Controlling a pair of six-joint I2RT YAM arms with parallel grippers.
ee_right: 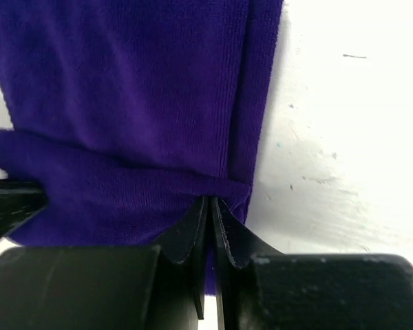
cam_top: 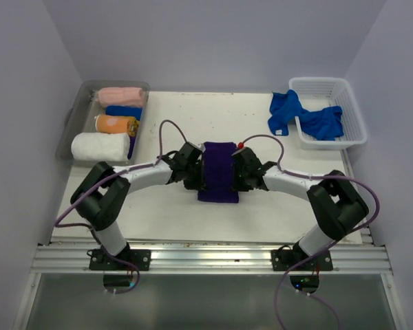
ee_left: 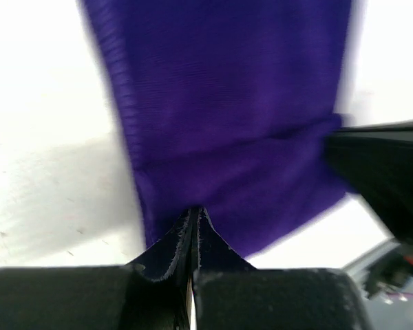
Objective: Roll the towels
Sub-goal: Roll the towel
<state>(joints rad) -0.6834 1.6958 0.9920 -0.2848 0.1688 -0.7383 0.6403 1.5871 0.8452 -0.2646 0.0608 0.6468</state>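
I am holding both arms bent inward.
Left tool (ee_left: pixel 195 218) and right tool (ee_right: pixel 210 206) are facing each other, both pinching closed.

Dark purple towel (cam_top: pixel 218 172), royal blue towels (cam_top: pixel 286 111), white lattice basket (cam_top: pixel 352 115)

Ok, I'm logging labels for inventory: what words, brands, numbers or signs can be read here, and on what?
None readable. No legible words, labels or numbers show on the purple towel, the rolled towels, the clear bin, the blue towels or the white basket in any view.
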